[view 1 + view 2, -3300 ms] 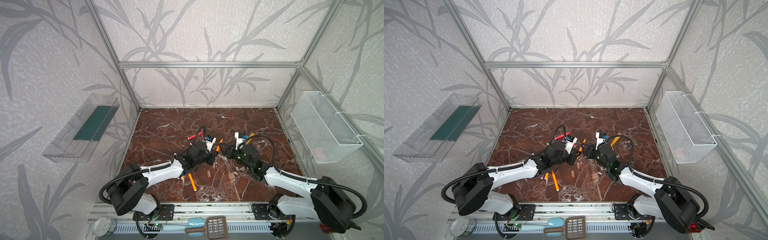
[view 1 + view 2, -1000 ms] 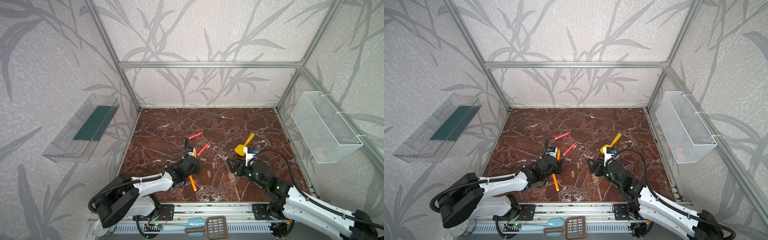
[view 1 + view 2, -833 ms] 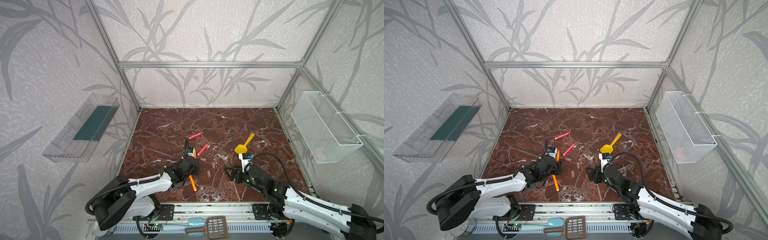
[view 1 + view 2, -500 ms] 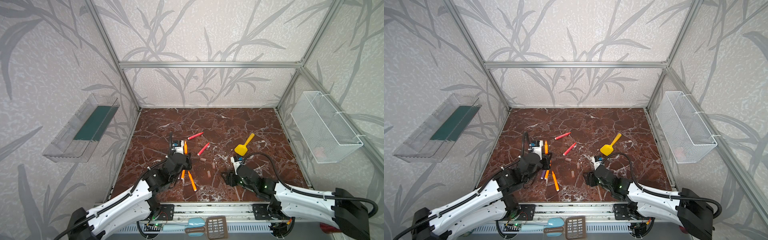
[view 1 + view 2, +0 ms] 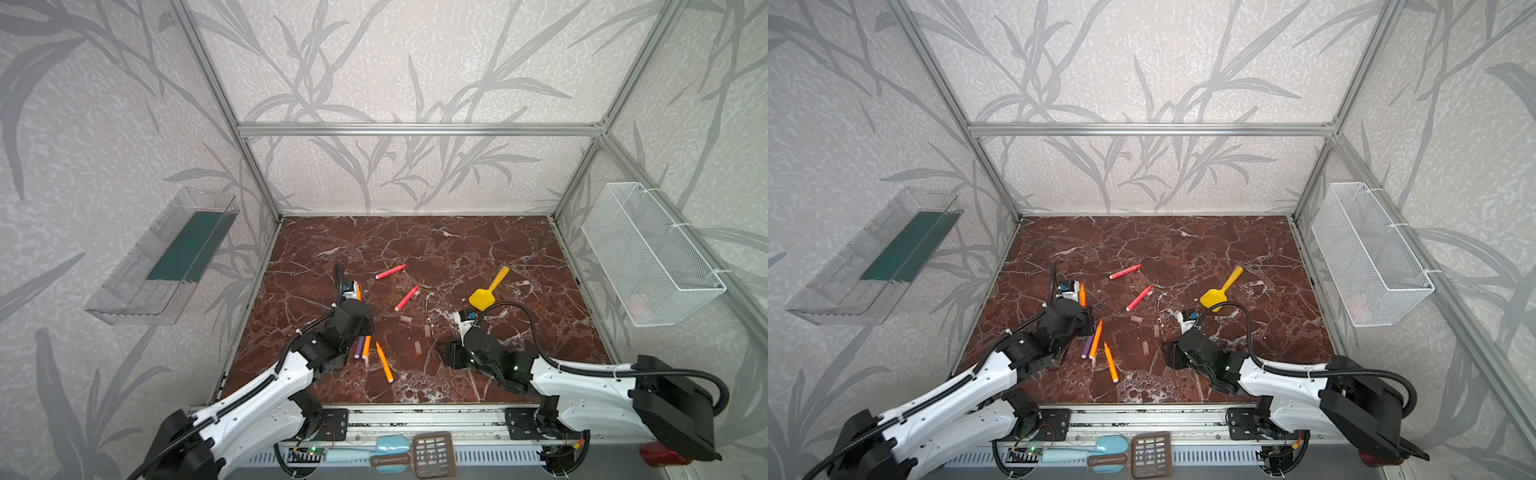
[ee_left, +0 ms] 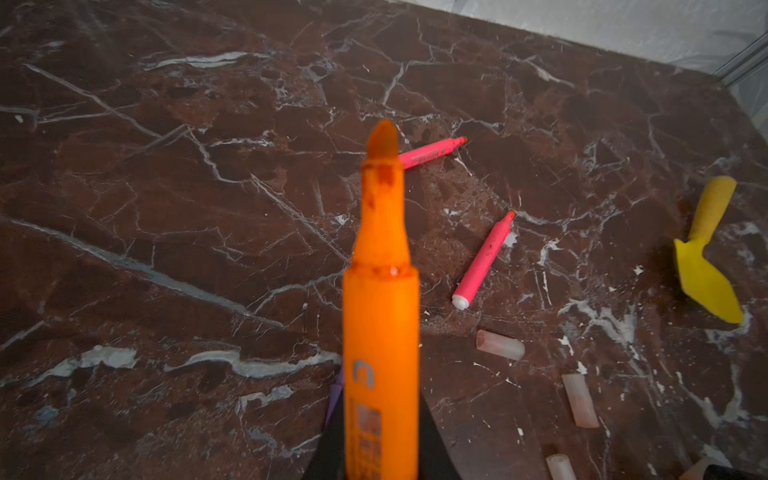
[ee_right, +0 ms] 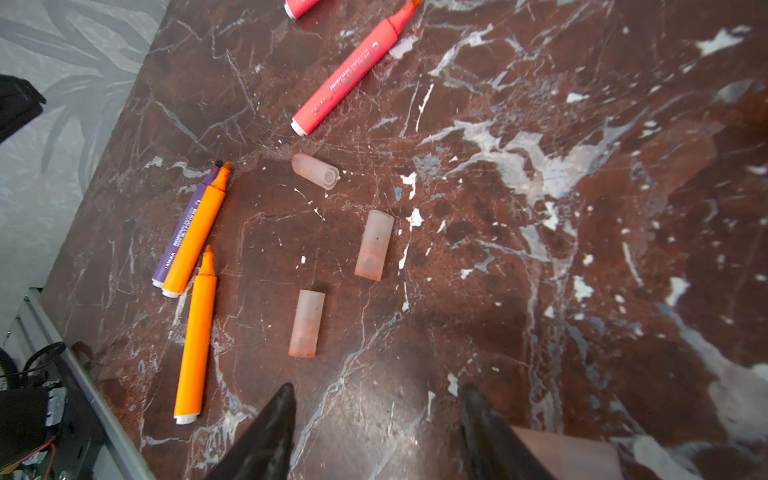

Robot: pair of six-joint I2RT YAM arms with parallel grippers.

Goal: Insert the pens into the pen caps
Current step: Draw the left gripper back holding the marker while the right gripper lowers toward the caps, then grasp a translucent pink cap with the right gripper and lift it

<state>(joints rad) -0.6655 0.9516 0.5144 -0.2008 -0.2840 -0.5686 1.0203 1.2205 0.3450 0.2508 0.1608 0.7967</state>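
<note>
Left gripper pinches orange pen, tip bare. Right gripper spread, empty, near loose caps. No pen capped yet; all six to do.

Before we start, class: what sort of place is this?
Likely a robot work cell: an aluminium frame, a left arm and right arm mounted on a rail, pens and pen caps strewn on a marble-look table.

Scattered pens and pen caps
</note>
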